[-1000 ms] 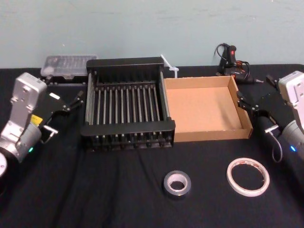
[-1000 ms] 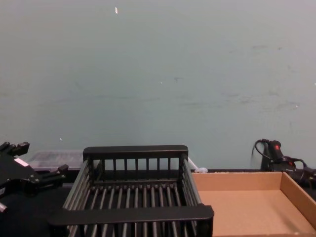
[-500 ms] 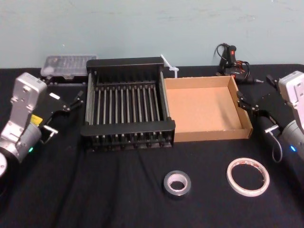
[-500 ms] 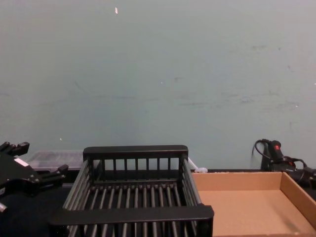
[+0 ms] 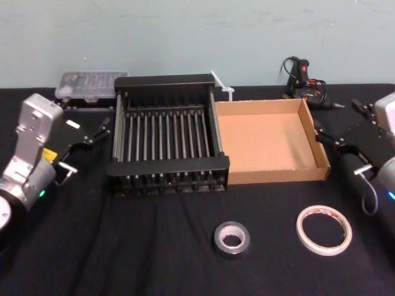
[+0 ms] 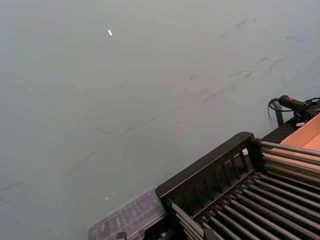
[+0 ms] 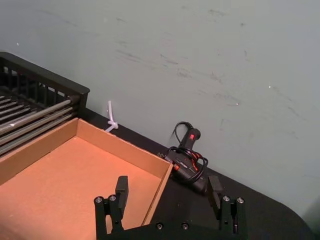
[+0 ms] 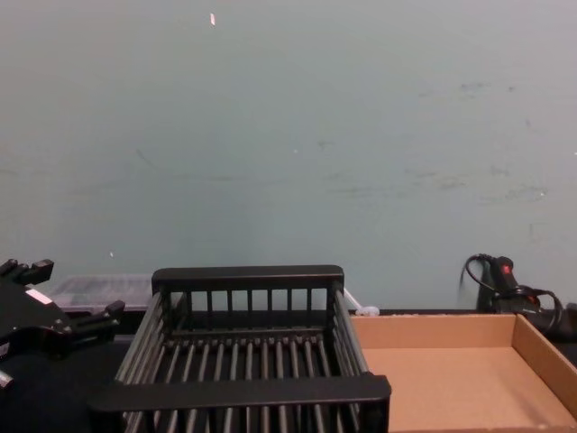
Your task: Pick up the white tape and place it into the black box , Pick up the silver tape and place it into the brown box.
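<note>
The white tape [image 5: 323, 229] lies flat on the black cloth at the front right. The silver tape [image 5: 231, 238] lies left of it, in front of the gap between the two boxes. The black box [image 5: 168, 168] stands mid-table with nothing in it, and the brown box [image 5: 278, 174] touches its right side, also bare inside. My right gripper [image 5: 338, 120] hovers open at the brown box's right wall; in the right wrist view the right gripper [image 7: 168, 192] holds nothing. My left gripper [image 5: 89, 145] sits open, left of the black box.
A clear plastic case [image 5: 91, 84] lies behind the left gripper. A black glue gun with cables [image 5: 302, 80] rests at the back right, and a white zip tie [image 5: 221, 85] lies behind the boxes. Open cloth surrounds both tapes.
My right arm has drawn back a little toward the right edge. The tapes, boxes and left arm have kept their places.
</note>
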Available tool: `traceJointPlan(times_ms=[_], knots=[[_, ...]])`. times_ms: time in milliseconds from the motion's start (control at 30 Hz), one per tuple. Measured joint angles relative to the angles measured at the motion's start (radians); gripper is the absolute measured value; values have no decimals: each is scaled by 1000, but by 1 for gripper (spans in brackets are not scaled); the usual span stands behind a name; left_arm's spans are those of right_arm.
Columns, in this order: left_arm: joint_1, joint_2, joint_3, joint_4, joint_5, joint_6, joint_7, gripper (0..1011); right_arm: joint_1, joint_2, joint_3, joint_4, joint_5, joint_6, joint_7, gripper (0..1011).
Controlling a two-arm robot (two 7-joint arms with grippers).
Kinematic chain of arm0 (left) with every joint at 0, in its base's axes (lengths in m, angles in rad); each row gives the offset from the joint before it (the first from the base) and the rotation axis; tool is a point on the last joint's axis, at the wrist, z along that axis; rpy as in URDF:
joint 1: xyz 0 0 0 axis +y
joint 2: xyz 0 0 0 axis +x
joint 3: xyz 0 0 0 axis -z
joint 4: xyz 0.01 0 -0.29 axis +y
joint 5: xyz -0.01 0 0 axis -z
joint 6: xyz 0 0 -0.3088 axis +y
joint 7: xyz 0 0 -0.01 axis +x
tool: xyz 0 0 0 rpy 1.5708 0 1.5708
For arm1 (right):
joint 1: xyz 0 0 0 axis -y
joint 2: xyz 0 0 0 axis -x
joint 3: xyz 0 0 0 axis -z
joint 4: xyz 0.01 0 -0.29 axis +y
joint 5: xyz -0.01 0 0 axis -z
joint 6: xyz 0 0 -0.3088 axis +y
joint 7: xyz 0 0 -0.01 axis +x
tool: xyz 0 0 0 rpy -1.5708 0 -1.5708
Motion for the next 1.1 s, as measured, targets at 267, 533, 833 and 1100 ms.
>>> traceJointPlan(times_ms=[267, 533, 833, 1100], knots=[[0, 0, 0, 0, 0, 0, 0, 1001, -102, 49, 69, -124, 63, 51, 30, 1000], [0, 0, 0, 0, 0, 0, 0, 1001, -214, 101, 137, -223, 113, 87, 57, 1000], [0, 0, 0, 0, 0, 0, 0, 1001, -323, 141, 191, -290, 150, 125, 99, 1000], [0, 0, 0, 0, 0, 0, 0, 1001, -391, 161, 210, -315, 176, 180, 146, 1000]])
